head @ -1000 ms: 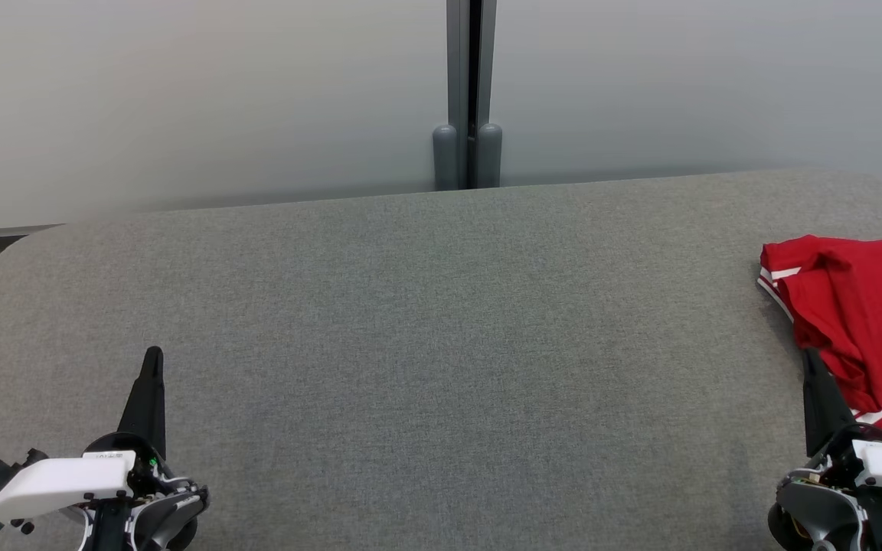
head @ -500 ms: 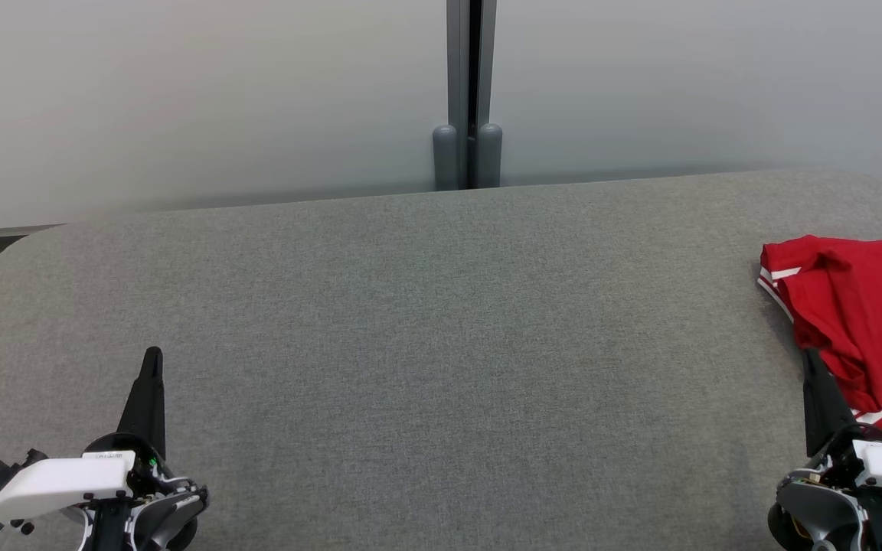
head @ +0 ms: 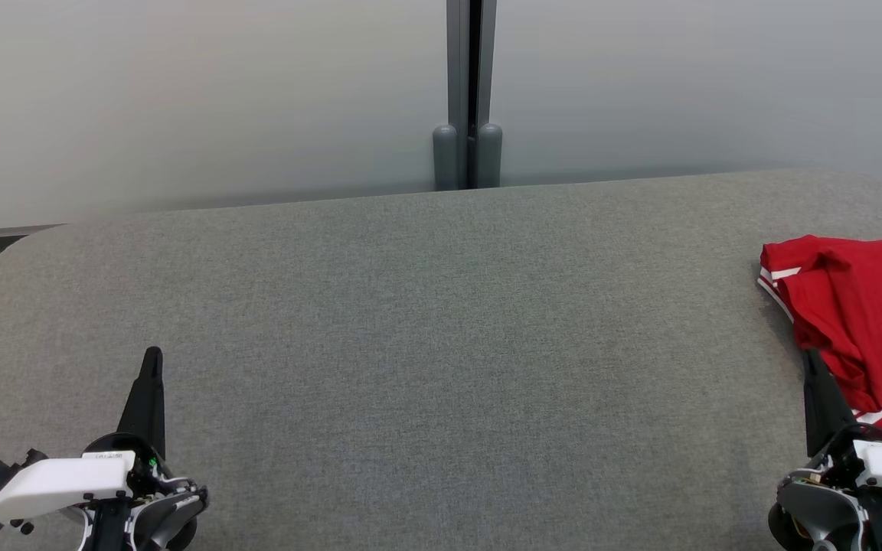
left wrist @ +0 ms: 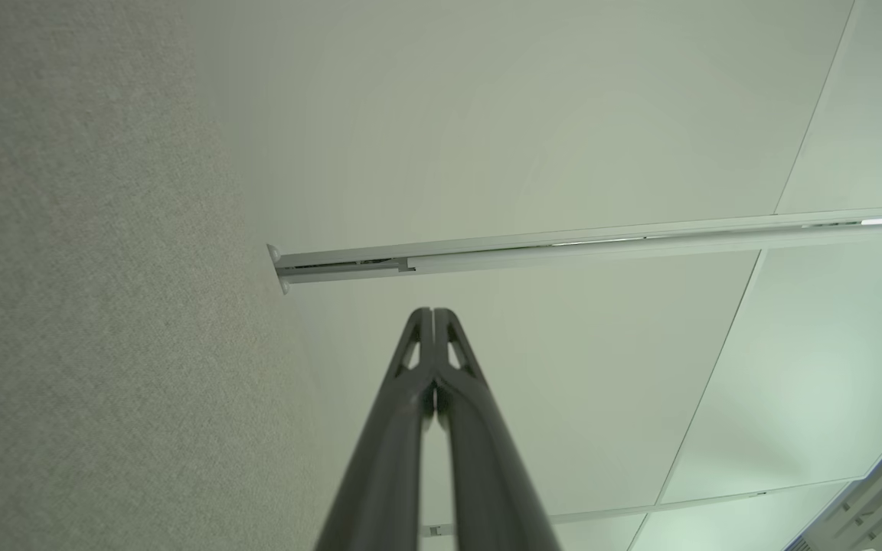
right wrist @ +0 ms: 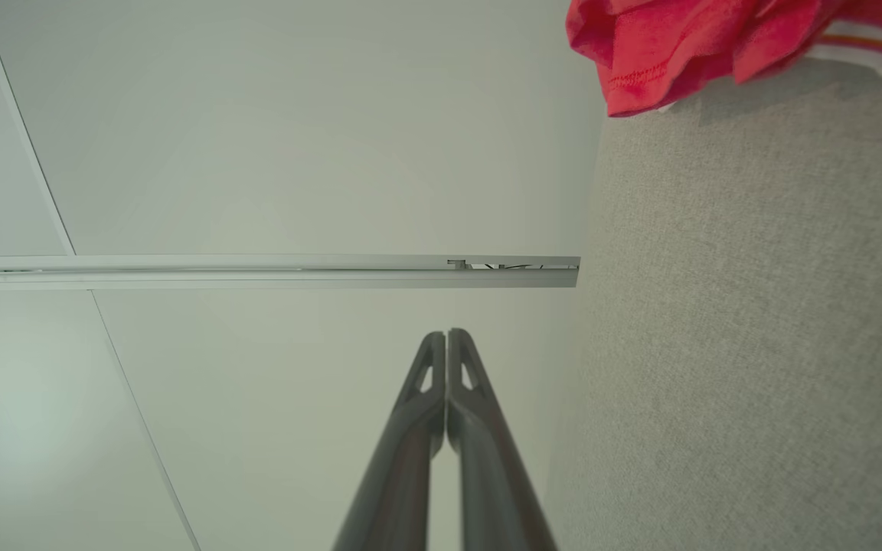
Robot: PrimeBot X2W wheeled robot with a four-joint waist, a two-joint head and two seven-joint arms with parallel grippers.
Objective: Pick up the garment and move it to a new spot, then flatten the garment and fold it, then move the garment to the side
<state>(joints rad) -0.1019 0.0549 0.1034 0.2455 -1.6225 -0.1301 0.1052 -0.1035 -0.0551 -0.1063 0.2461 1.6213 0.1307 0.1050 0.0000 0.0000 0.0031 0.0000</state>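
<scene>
A red garment (head: 858,314) with white stripes lies crumpled at the far right of the grey fabric surface (head: 441,344), partly cut off by the head view's right edge. In the right wrist view the garment (right wrist: 686,42) shows at the top right. My right gripper (head: 810,360) is shut and empty at the lower right, its tip just beside the garment's near edge; the right wrist view shows the gripper (right wrist: 447,337) with fingers pressed together. My left gripper (head: 153,356) is shut and empty at the lower left, far from the garment, and the left wrist view shows this gripper (left wrist: 432,315) closed too.
A pale wall with a dark vertical post (head: 470,92) stands behind the grey surface. The surface's rounded corners show at the far left and far right. A wide stretch of bare grey fabric lies between the two grippers.
</scene>
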